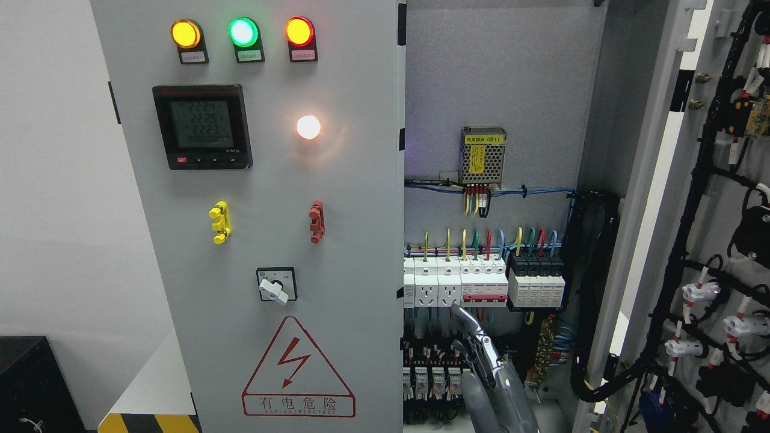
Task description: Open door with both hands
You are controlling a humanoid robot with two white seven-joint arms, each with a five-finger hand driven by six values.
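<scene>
While right door [710, 240] stands swung wide at frame right, wiring side exposed, left door [271, 240] remains closed, long axis vertical, free edge just left of hand [481, 355]. Hand rises from bottom edge near centre; right arm, grip open and empty. Breakers [481, 282] directly behind fingers [466, 319]; live wiring close, snag risk.

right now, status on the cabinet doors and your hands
One hand raised at bottom edge, fingers extended, holding nothing; right side. Right door swung open, left door shut. Breakers exposed behind hand.
</scene>
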